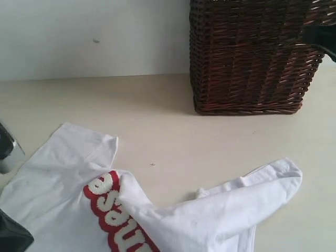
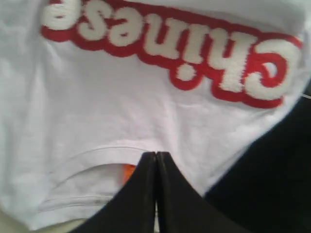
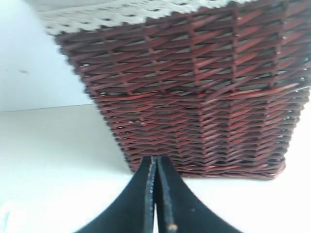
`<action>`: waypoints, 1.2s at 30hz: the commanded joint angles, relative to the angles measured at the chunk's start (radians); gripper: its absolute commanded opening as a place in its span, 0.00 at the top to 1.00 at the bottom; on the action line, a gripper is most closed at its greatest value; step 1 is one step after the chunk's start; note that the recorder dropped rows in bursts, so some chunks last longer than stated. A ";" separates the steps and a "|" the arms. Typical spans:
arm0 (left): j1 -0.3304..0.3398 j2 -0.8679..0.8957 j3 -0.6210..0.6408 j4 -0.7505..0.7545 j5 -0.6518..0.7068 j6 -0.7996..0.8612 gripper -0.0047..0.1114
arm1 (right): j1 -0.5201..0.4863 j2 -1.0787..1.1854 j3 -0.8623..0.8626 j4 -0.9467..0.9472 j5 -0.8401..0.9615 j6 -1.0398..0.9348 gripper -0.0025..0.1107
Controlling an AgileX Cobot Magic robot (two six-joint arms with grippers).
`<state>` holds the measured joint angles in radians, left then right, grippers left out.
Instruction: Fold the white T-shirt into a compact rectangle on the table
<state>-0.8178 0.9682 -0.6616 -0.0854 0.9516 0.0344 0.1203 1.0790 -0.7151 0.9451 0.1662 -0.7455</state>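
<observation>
– Shirt first: where does it lie against the grippers?

– The white short-sleeved cotton T-shirt point(image 1: 58, 178) lies rumpled on the pale beige matte table point(image 1: 157, 115), at the near left of the exterior view. One folded-over part reaches out to the right. The left gripper point(image 2: 156, 154) hangs right over it. Its two black fingers are pressed together, with the tips at the stitched collar point(image 2: 92, 156), just beside the small orange neck tag point(image 2: 127, 172).

– Is any cloth caught between them?

– None shows in the seam between the fingers. Whether the tips touch the collar I cannot tell.

– And the print?

– It is a curved red band point(image 2: 243, 97) carrying fuzzy white letters point(image 2: 194, 46) that read "Chinese". They are raised and towel-like against the smooth knit, and they lie beyond the collar from the fingertips. In the exterior view only part of the band shows, because a fold of cloth lies across it.

– The other arm?

– The right gripper point(image 3: 155, 158) is well apart from the shirt. Its black fingers are likewise pressed flat against each other, with nothing between them. It points toward the dark brown wicker basket point(image 1: 247, 63), which stands upright at the far right of the table, apart from the shirt.

– What is the basket like?

– It is boxy and tightly woven of glossy reddish-brown cane in slanted rows, with a thicker ridge round the base. A pale lace-trimmed liner point(image 3: 126, 12) folds over its rim. Behind it stands a plain pale wall point(image 1: 79, 37).
</observation>
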 commanded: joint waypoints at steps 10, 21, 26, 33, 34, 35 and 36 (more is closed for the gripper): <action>-0.012 0.404 0.143 -0.355 -0.122 0.234 0.96 | 0.048 -0.310 0.079 -0.039 0.316 0.040 0.98; 0.237 0.860 -0.056 0.249 -0.083 -0.276 0.96 | 0.048 -0.278 0.079 -0.057 0.323 0.033 0.98; 0.432 0.970 -0.188 0.253 -0.065 -0.247 0.96 | 0.048 -0.278 0.079 -0.055 0.336 0.033 0.98; 0.576 1.039 -0.494 0.253 -0.038 -0.152 0.96 | 0.048 -0.274 0.079 -0.039 0.308 0.032 0.98; 0.590 1.049 -0.535 0.253 -0.038 -0.139 0.96 | 0.048 -0.269 0.079 -0.039 0.306 0.032 0.98; 0.604 1.064 -0.584 0.253 -0.036 -0.125 0.96 | 0.048 -0.264 0.079 -0.039 0.306 0.032 0.98; 0.615 1.079 -0.631 0.253 -0.032 -0.107 0.96 | 0.048 -0.254 0.079 -0.039 0.306 0.032 0.98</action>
<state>-0.2337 2.0164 -1.1897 0.1491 0.9533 -0.1110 0.1651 0.8077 -0.6381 0.8980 0.4859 -0.7071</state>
